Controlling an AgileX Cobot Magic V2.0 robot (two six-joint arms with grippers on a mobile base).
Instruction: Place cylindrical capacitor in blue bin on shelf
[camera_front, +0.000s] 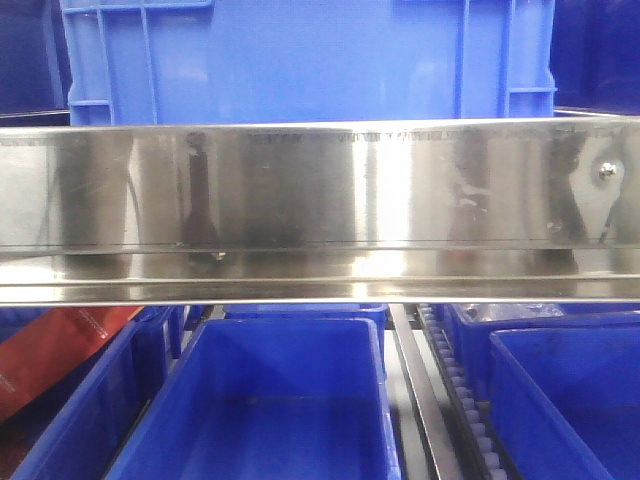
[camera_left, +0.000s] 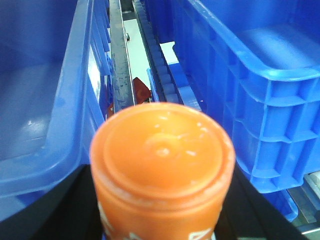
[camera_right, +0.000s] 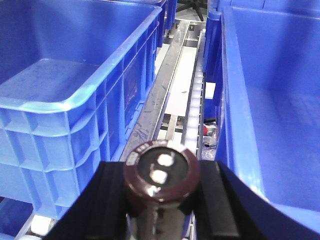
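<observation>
The shelf's shiny rail spans the front view, with blue bins below it. The right gripper is closed only to the width of the capacitor, holding it above the roller track between two bins. The left gripper clamps an orange cylinder.

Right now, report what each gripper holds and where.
The left gripper clamps an orange cylinder by its sides below the top; the right gripper clamps the cylindrical capacitor by its sides below the terminal end.

Warehouse: steel roller shelf holding blue bins.
</observation>
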